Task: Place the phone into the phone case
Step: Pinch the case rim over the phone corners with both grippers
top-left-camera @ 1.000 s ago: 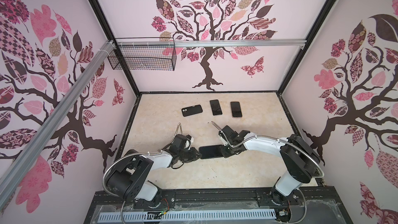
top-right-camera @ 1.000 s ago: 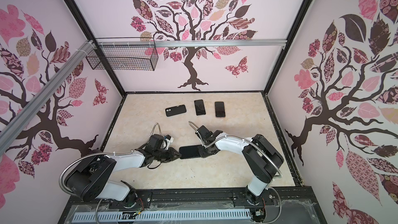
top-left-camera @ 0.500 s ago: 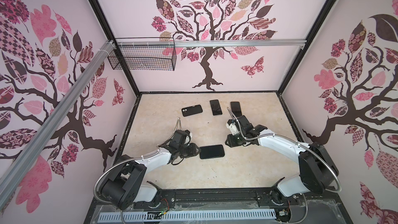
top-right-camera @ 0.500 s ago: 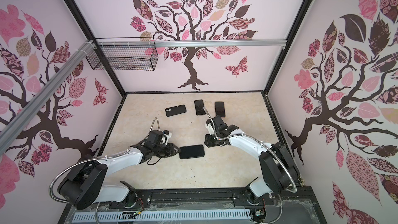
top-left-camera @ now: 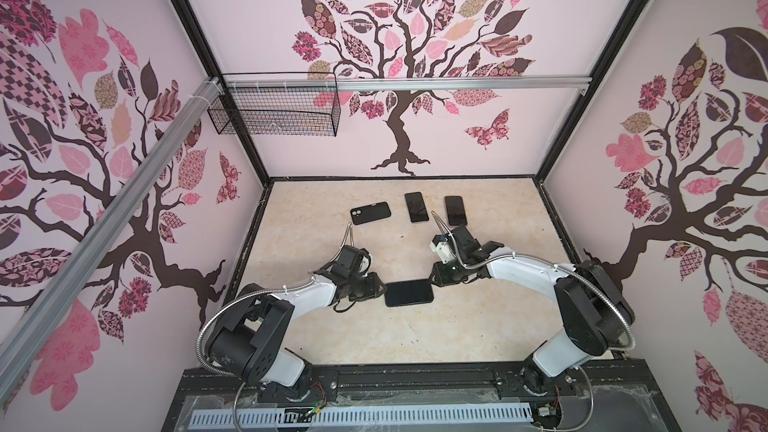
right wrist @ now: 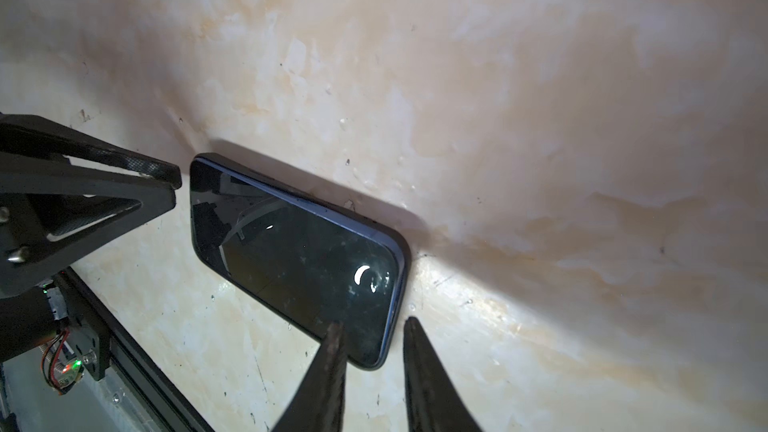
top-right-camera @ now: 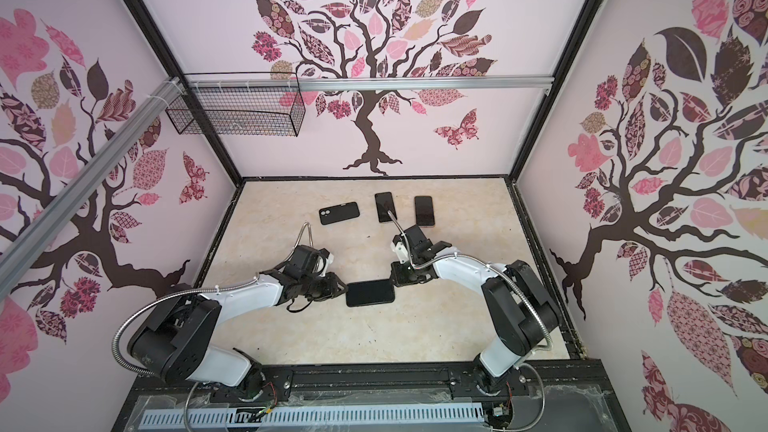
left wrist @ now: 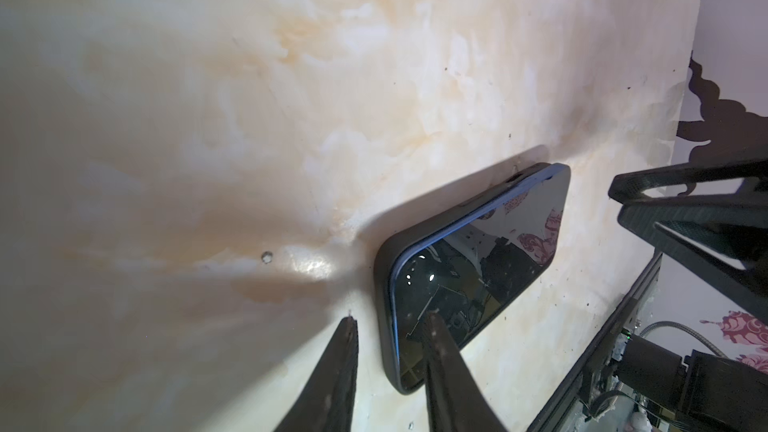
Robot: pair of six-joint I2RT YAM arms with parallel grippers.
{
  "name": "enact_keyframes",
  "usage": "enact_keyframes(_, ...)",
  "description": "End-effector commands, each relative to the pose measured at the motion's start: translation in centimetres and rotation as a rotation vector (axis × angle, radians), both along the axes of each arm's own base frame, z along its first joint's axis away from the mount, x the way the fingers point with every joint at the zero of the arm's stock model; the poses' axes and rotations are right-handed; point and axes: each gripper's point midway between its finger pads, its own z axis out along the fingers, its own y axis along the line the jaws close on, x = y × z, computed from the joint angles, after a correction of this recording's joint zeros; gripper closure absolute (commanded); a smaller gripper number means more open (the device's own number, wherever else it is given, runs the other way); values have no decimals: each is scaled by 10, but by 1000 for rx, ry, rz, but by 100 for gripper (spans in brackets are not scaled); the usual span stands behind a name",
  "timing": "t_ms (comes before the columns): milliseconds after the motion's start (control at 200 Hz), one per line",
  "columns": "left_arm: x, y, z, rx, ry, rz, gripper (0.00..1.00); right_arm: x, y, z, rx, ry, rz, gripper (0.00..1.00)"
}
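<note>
Left tool (top-left-camera: 376,286) sits at the 9 o'clock end of the phone (top-left-camera: 409,292), which lies screen-up in the middle of the bench (top-left-camera: 374,347). In the left wrist view this tool (left wrist: 390,322) has its jaws narrowly spread: one tip hangs over the glass and the other is off the end, above bare bench. Nothing is pinched between them. The dark phone case (left wrist: 381,297) wraps the phone's blue edge at that end, so the phone looks seated there. Whether every corner has snapped in I cannot tell.

Right tool (top-left-camera: 436,280) stands at about 2 o'clock of the phone, at its other short end. Seen from its own wrist, the tool (right wrist: 372,322) is also slightly spread, straddling a corner of the phone (right wrist: 291,255) without clamping it.

Toward 12 o'clock, well apart, lie a spare case (top-left-camera: 371,213) and two bare phones (top-left-camera: 417,207).

Risks, as I judge them:
- Pressing on the glass with one tip alone could tilt the phone and pop the opposite corner out of the rim.
- If both tools push inward along the bench, the smooth case may slide or spin instead of seating.
- Closing either tool now could catch the soft rim and peel it back.
- A hard tip dragged across the screen could scratch it.
</note>
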Motion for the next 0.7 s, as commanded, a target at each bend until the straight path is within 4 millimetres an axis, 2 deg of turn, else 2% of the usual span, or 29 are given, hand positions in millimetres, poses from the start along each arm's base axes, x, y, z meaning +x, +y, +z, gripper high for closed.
enact_keyframes(0,14,-6,8,-4,-25,-5,72,11,6,2,9,-13,2,72)
enact_keyframes(375,16,-7,-5,18,19,7,81,11,12,-20,6,50,14,74)
enact_keyframes(695,10,-1,-16,78,78,14,88,11,5,-33,-46,71,-2,76)
